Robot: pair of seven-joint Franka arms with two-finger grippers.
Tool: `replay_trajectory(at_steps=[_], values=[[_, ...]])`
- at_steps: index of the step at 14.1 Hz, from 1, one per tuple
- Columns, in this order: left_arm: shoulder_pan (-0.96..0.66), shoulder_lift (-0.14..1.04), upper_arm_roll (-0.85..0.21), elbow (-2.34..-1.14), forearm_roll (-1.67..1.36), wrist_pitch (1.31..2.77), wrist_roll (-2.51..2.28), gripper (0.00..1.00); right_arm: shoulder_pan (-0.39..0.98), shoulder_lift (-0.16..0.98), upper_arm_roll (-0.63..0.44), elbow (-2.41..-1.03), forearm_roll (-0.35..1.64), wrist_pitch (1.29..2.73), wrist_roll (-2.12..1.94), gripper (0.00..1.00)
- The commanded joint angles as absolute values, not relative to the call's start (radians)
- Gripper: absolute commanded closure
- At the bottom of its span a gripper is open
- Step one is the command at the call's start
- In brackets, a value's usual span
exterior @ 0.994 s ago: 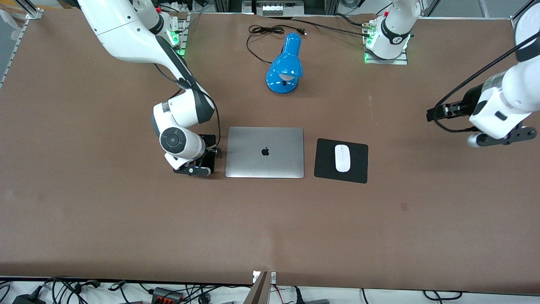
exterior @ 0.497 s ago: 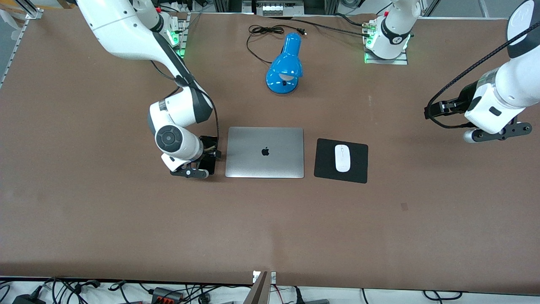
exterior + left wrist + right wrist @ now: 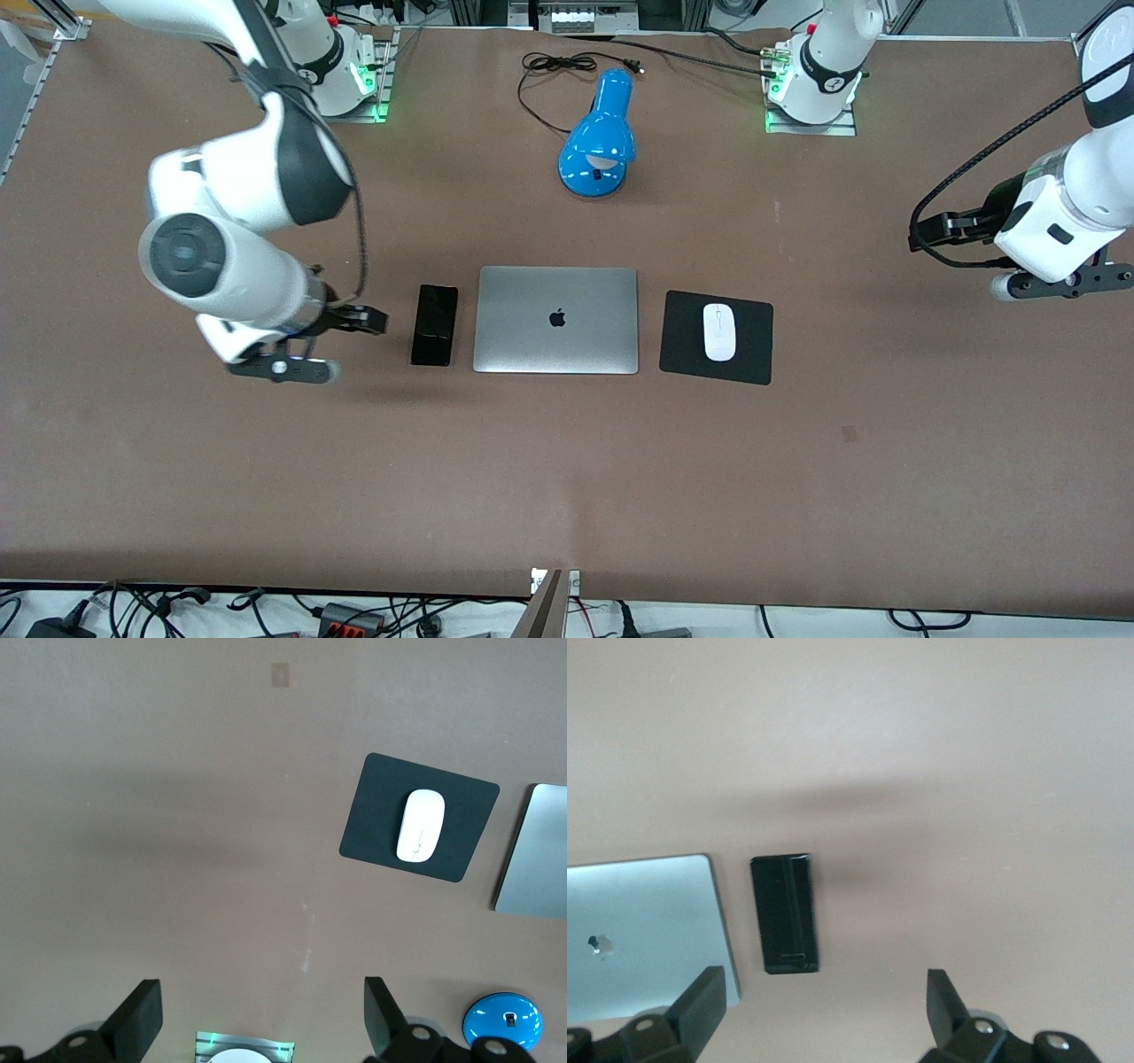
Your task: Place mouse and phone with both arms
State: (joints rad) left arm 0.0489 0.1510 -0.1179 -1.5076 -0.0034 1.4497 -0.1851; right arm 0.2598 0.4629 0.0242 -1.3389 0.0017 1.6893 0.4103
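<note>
The black phone (image 3: 434, 324) lies flat on the table beside the closed laptop (image 3: 556, 319), toward the right arm's end; it also shows in the right wrist view (image 3: 785, 912). The white mouse (image 3: 718, 331) rests on the square black mouse pad (image 3: 682, 354), also in the left wrist view (image 3: 420, 825). My right gripper (image 3: 292, 350) is raised over bare table beside the phone, open and empty (image 3: 822, 1001). My left gripper (image 3: 1045, 279) hangs open and empty (image 3: 261, 1014) over bare table at the left arm's end, apart from the mouse.
A blue desk lamp (image 3: 599, 142) with its black cord lies on the table, farther from the front camera than the laptop. The mouse pad (image 3: 372, 833) sits beside the laptop (image 3: 536, 859), toward the left arm's end. Cables run along the table's front edge.
My right gripper has let go of the phone, risen and swung toward the right arm's end; the phone now lies uncovered beside the laptop. The left arm has shifted only slightly.
</note>
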Motion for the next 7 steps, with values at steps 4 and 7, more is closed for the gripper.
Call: replay_trajectory(at_steps=[4,7], values=[[0.029,0.045,-0.055,-1.578,-0.061,1.451,0.115,0.0,0.092,0.381,0.025,-1.27,-0.002,1.637,0.249,0.0],[0.02,0.046,-0.054,-1.58,-0.054,1.448,-0.068,0.0,0.014,0.321,0.023,-1.273,0.003,1.641,0.073,0.0]])
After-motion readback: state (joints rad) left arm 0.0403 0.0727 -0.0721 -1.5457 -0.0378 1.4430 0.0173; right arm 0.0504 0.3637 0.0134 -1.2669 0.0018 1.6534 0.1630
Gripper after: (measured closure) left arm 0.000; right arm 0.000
